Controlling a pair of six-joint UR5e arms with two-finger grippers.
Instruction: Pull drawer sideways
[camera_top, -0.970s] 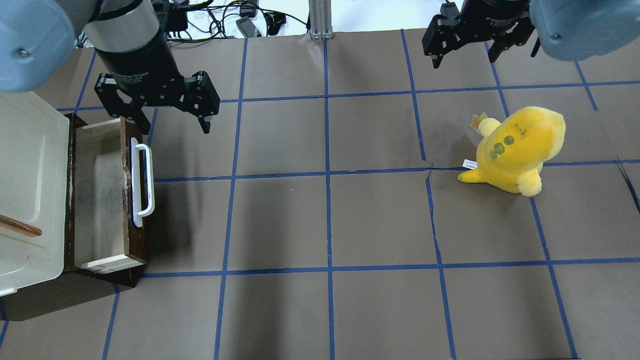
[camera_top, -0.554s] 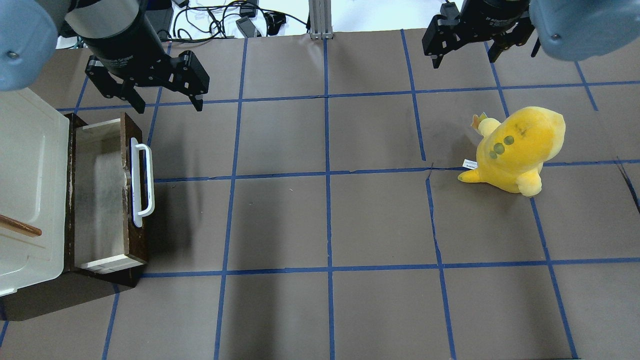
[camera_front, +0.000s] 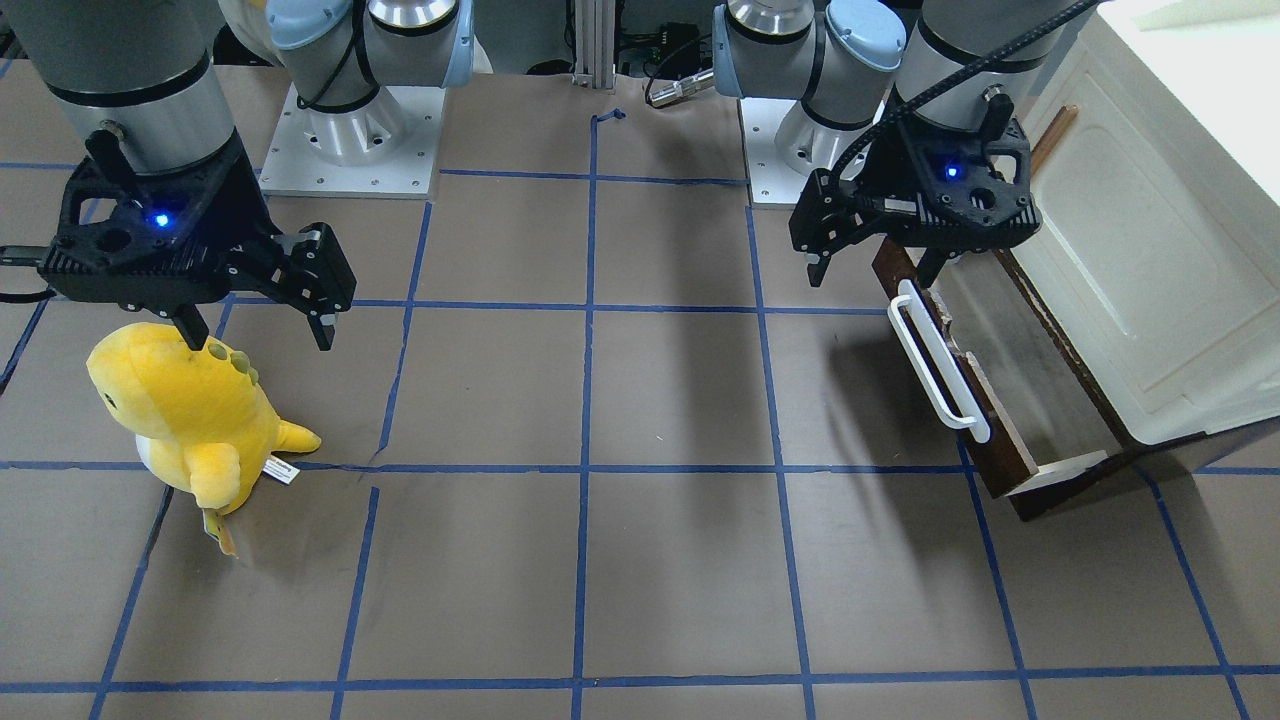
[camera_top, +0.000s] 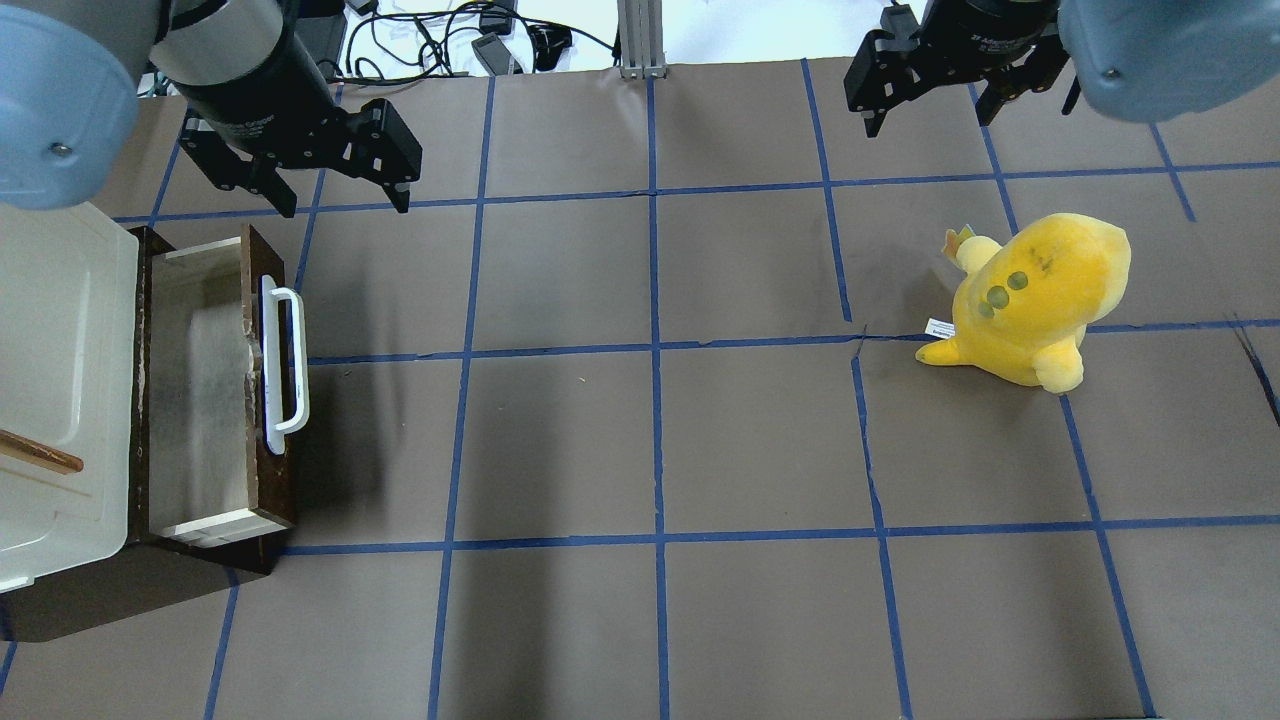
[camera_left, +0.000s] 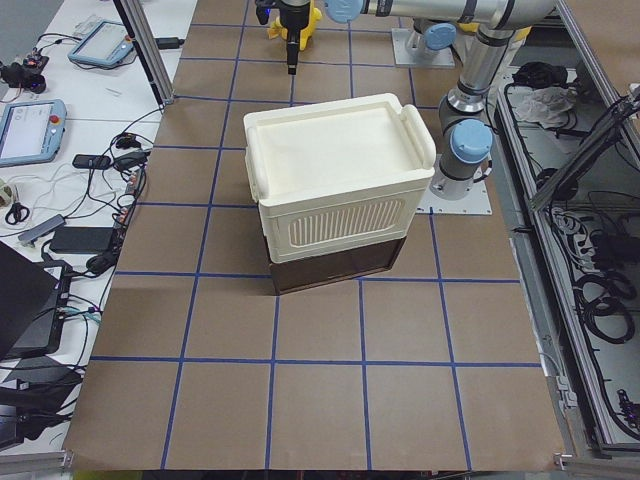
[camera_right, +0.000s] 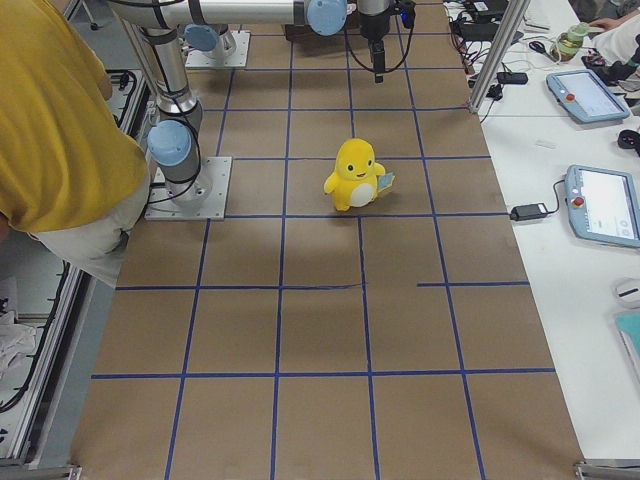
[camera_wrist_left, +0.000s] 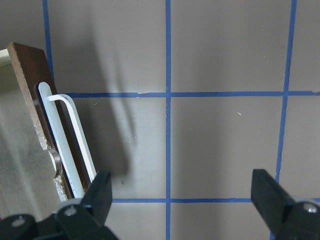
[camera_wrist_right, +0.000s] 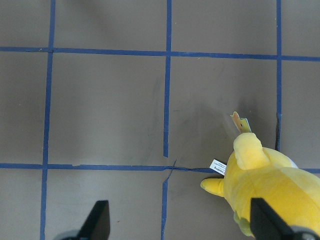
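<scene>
The dark brown wooden drawer (camera_top: 205, 390) with pale side walls stands drawn out from beneath the cream-white panelled cabinet (camera_top: 60, 380) on the robot's left of the brown, blue-taped counter (camera_top: 650, 450), its grey inside exposed and its long white plastic bar handle (camera_top: 300, 365) untouched. Well apart on the right sits a yellow plush toy (camera_top: 1035, 300). Farther back, the left tool (camera_top: 345, 205) hangs released and empty, above the counter just beyond the drawer's end, and the right tool (camera_top: 925, 125) hangs likewise released beyond the toy.
</scene>
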